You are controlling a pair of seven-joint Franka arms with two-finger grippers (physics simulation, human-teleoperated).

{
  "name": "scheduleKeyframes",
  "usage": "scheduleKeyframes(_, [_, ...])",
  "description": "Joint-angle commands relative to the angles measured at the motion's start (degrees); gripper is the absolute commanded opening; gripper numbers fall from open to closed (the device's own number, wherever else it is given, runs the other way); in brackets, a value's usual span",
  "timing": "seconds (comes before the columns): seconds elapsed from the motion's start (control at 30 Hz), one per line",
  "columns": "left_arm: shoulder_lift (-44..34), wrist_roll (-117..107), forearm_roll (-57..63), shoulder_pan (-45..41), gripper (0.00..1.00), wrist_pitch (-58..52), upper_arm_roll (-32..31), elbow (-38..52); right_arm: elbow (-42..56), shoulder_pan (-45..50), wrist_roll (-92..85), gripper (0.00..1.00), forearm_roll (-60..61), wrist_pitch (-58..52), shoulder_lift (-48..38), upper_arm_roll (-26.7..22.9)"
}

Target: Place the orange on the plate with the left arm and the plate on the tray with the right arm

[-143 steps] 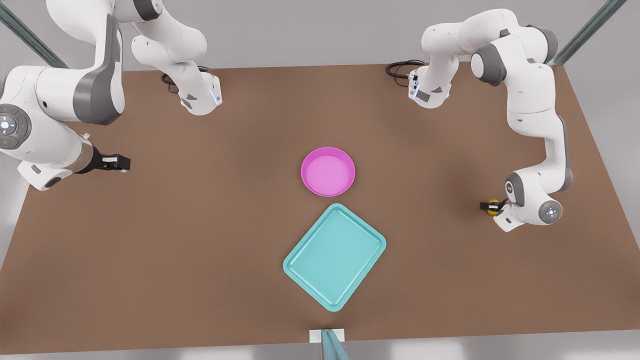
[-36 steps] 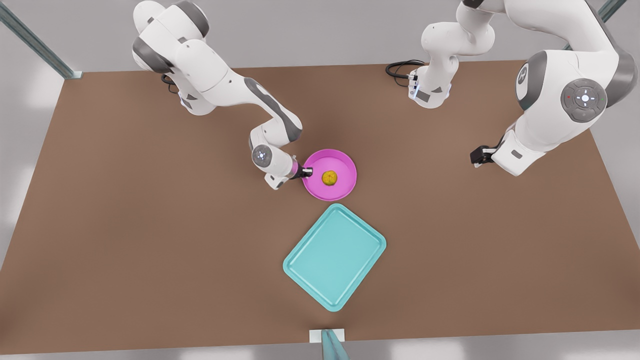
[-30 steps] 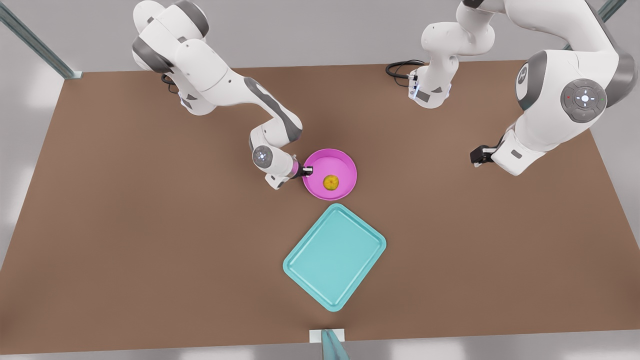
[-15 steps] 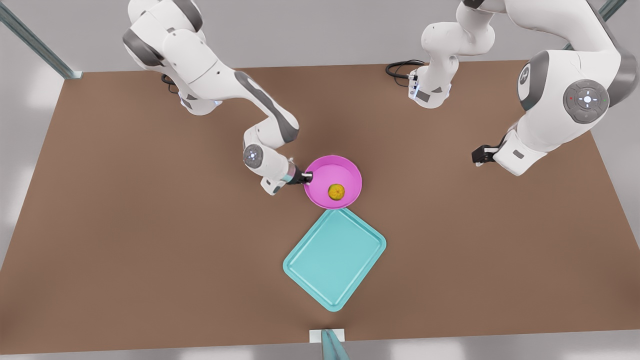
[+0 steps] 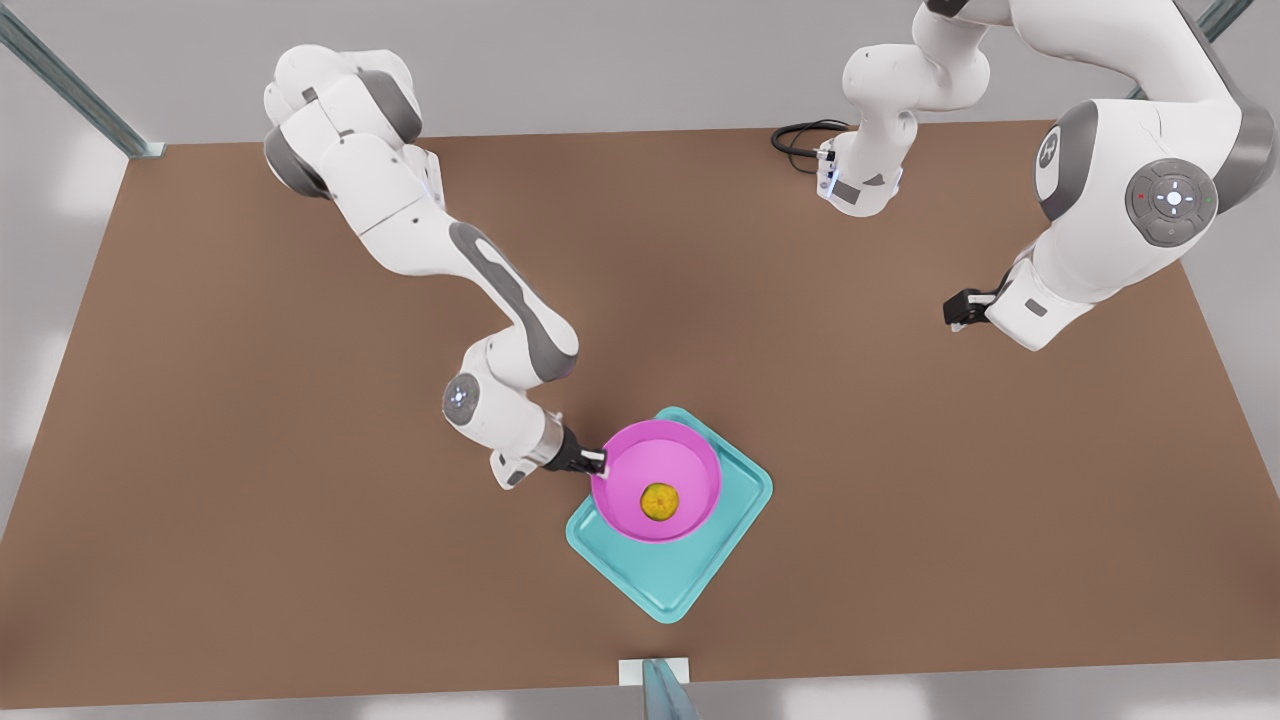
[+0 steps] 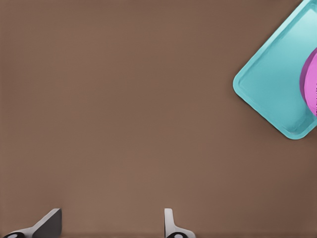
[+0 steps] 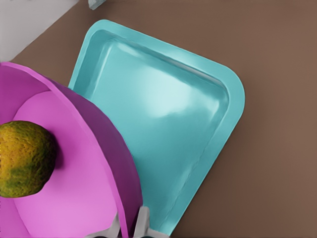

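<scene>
Front view, right gripper (image 5: 596, 462) clamped on plate (image 5: 690, 465) rim over tray (image 5: 745, 490), left gripper (image 5: 950, 312) parked high (fingers apart).

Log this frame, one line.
right hand: shut on plate rim, over tray | orange: in plate | left hand: open, waiting

No text, label, brand, number or sign can be read on anything in these views.
</scene>
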Motion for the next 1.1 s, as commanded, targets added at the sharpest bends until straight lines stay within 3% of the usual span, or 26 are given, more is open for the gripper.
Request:
scheduleKeyframes(0.0, [-0.07,0.09,0.03,0.06,1.0,-0.21,-0.01,0.03,3.75,0.08,0.16,0.21,-0.47,-1.44,2.98,-0.61])
scheduleKeyframes(0.4, [-0.07,0.09,0.03,-0.03,1.0,-0.21,-0.01,0.03,11.14,2.37,0.25,0.21,-0.65,-1.79,9.92,-0.7])
scheduleKeyframes(0.43, [-0.07,0.09,0.03,-0.03,1.0,-0.21,-0.01,0.03,10.97,2.37,0.16,0.93,-0.56,-1.79,9.83,-0.7])
scheduleKeyframes(0.47, [-0.07,0.09,0.03,-0.03,1.0,-0.21,-0.01,0.03,10.88,2.45,0.51,1.0,-0.65,-1.7,9.4,-0.7])
scheduleKeyframes(0.6, [0.02,0.09,0.03,0.06,1.0,-0.21,-0.01,0.03,10.18,1.84,0.86,1.0,-0.47,-2.4,5.1,-0.79])
scheduleKeyframes(0.63, [0.02,0.09,0.03,0.06,1.0,-0.04,-0.01,0.03,7.72,0.43,0.86,1.0,-0.64,-10.47,-0.88,-5.53])
scheduleKeyframes(0.7, [0.02,0.09,0.03,0.06,1.0,-0.04,-0.01,0.03,9.82,-6.68,-2.73,1.0,-7.39,-50.71,-7.39,-13.88])
scheduleKeyframes(0.73, [0.02,0.09,0.03,0.06,1.0,-0.12,-0.01,0.03,13.33,-11.6,-9.68,1.0,-17.86,-69.79,-7.92,-14.77])
scheduleKeyframes(0.77, [0.11,0.09,0.03,0.06,1.0,-0.12,-0.01,0.11,15.36,-15.56,-17.32,1.0,-27.09,-77.55,-10.46,-14.85])
scheduleKeyframes(0.83, [0.02,0.0,0.03,0.06,1.0,-0.21,-0.01,0.03,11.76,-17.94,-29.37,1.0,-38.35,-76.85,-25.57,-14.94])
scheduleKeyframes(0.9, [0.02,-0.09,0.03,0.06,1.0,-1.36,-0.01,0.11,6.14,-17.32,-29.9,1.0,-37.65,-76.41,-37.35,-14.85])
scheduleKeyframes(1.07, [0.11,0.26,-0.05,0.06,1.0,-2.15,-0.01,0.64,3.32,-16.35,-29.81,1.0,-36.42,-73.51,-39.82,-14.94])
